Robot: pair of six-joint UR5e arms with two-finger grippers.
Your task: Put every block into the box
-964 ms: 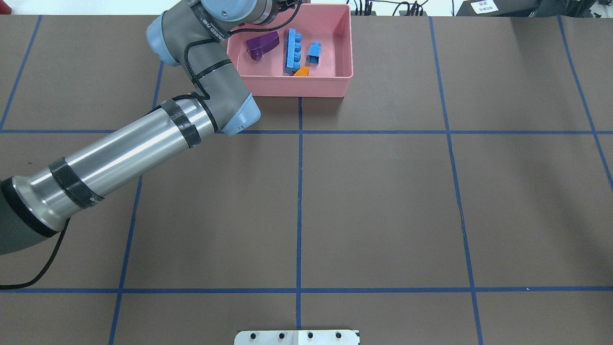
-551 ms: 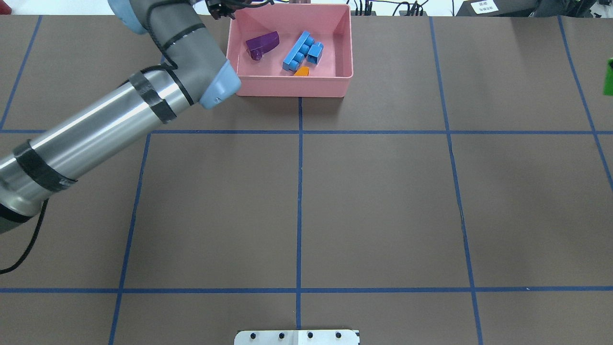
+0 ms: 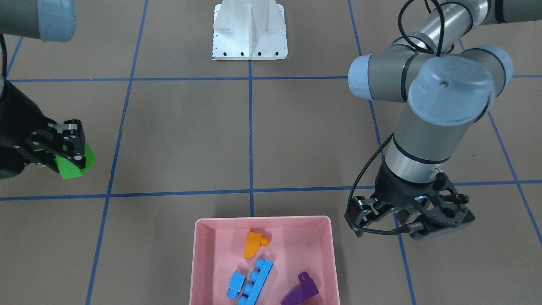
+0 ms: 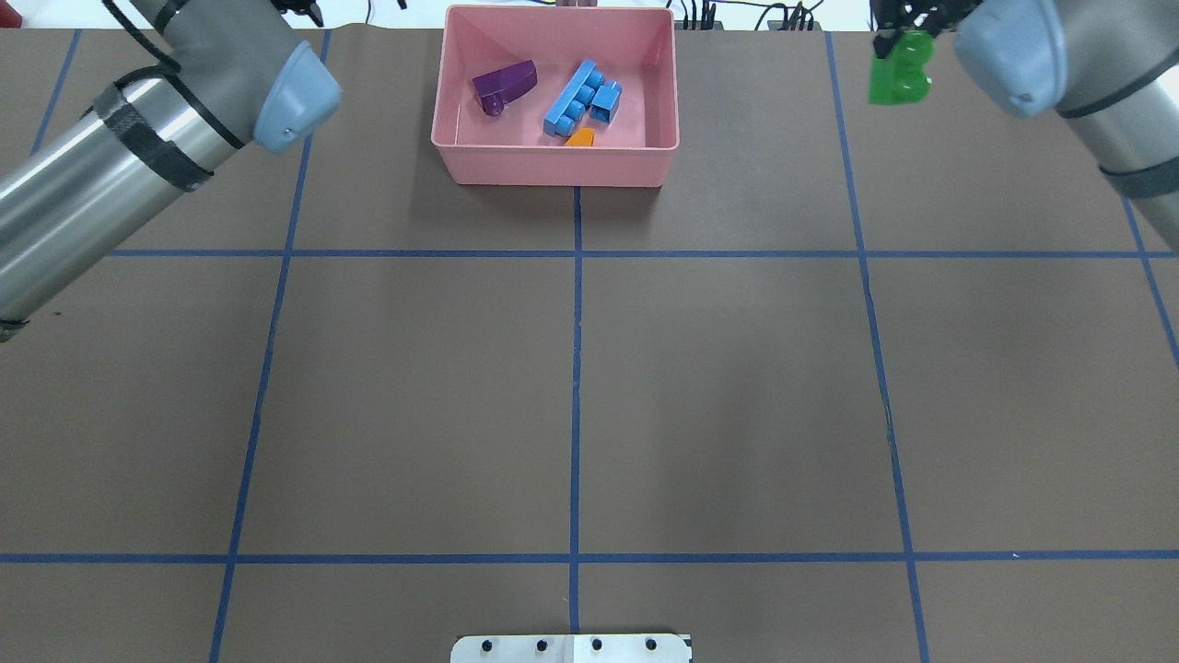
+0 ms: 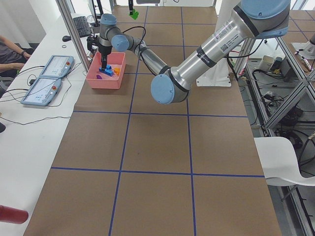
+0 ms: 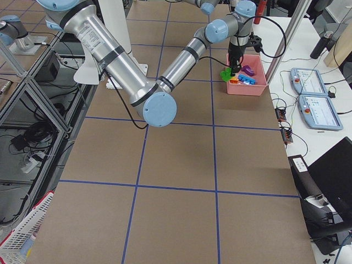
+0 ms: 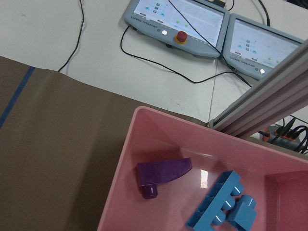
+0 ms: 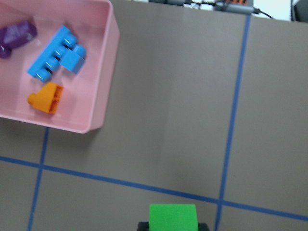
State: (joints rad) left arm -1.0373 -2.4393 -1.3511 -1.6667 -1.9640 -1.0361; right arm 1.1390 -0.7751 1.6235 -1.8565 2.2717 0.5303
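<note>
The pink box (image 4: 557,168) stands at the table's far middle. In it lie the purple sloped brick (image 4: 505,85), the long blue bar (image 4: 569,98) tilted against the small blue cube (image 4: 605,101), and the orange brick (image 4: 580,138). My right gripper (image 3: 70,152) is shut on the green two-stud brick (image 4: 900,78) and holds it above the table, well to the right of the box. My left gripper (image 3: 398,224) is open and empty, just left of the box. The box (image 3: 199,262) also shows in the front view.
The white base plate (image 4: 571,649) sits at the table's near edge. Two operator pendants (image 7: 178,19) and an aluminium post (image 7: 260,106) stand just beyond the box, past the far table edge. My left arm's elbow (image 4: 285,87) hangs over the table left of the box.
My left arm has drawn back leftward from the box, and the long blue bar now lies tilted against the cube. My right gripper has come in from the right with the green brick.
</note>
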